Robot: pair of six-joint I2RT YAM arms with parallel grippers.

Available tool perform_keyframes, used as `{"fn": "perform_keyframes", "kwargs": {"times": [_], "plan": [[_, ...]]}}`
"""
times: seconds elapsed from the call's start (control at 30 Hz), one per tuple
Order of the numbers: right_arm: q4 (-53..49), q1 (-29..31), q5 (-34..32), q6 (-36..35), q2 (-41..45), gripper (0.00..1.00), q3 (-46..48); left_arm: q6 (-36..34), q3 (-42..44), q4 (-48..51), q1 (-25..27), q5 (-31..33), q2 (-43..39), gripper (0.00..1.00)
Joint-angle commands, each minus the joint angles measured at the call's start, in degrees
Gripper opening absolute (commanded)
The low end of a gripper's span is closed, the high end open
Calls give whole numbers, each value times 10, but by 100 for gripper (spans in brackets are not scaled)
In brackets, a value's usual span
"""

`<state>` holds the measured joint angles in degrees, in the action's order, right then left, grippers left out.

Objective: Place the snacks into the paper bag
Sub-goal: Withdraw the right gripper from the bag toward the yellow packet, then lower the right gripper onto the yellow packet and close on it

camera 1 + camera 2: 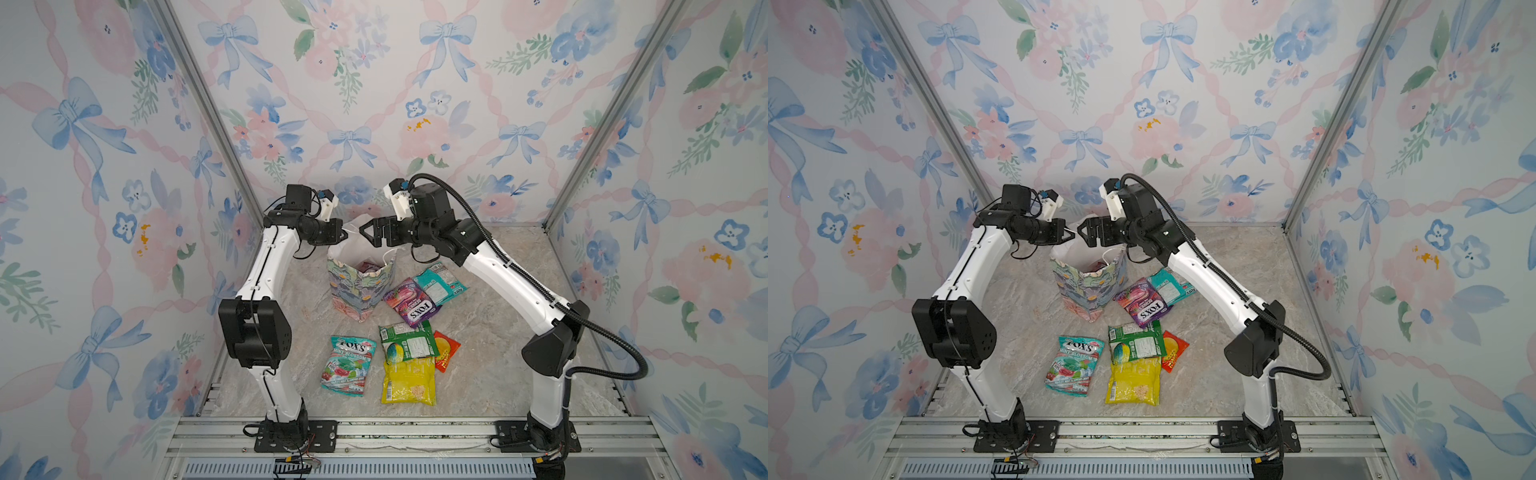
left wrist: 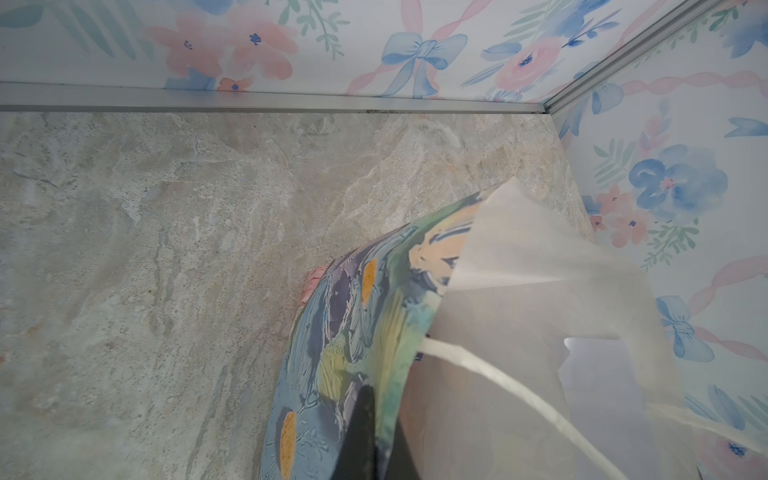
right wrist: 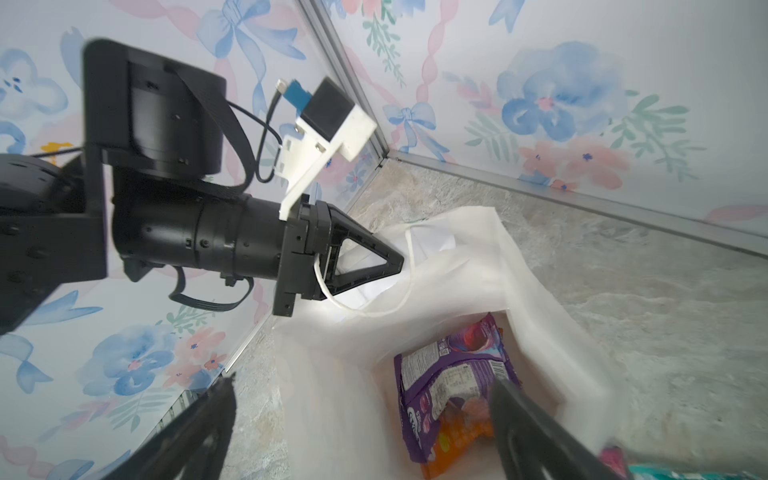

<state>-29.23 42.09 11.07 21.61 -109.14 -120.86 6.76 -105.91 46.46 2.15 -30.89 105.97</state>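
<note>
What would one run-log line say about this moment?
left tool: shut on paper bag rim | right tool: open above bag mouth | in bag: purple packet, orange packet | table: six snacks

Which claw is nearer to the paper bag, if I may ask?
Left. The left claw grips the paper bag at its rim; the right claw hangs open above its mouth.

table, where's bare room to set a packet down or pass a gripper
Bare: the table right of the yellow packet, up to the right arm; also between the paper bag and the left arm. Crowded: right and front of the bag, six packets close or overlapping.
</note>
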Motion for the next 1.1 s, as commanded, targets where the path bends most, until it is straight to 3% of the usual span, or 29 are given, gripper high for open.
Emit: {"fn": "perform_keyframes", "kwargs": {"times": [0.0,0.33,0.57,0.87,1.07], "plan": [[48,-12,-47,-18,83,97,62,9,0,2,-4,-6,-10,0],[29,-35,-100,20,306,97,382,9,0,3,-5,-3,-11,0],[-25,-32,-118,110,405,97,557,10,-1,2,-5,-4,-12,0],[-50,32,-66,237,442,100,712,10,-1,2,-5,-5,-13,0],[14,64,-8,293,441,88,798,10,0,2,-5,-3,-15,0]]}}
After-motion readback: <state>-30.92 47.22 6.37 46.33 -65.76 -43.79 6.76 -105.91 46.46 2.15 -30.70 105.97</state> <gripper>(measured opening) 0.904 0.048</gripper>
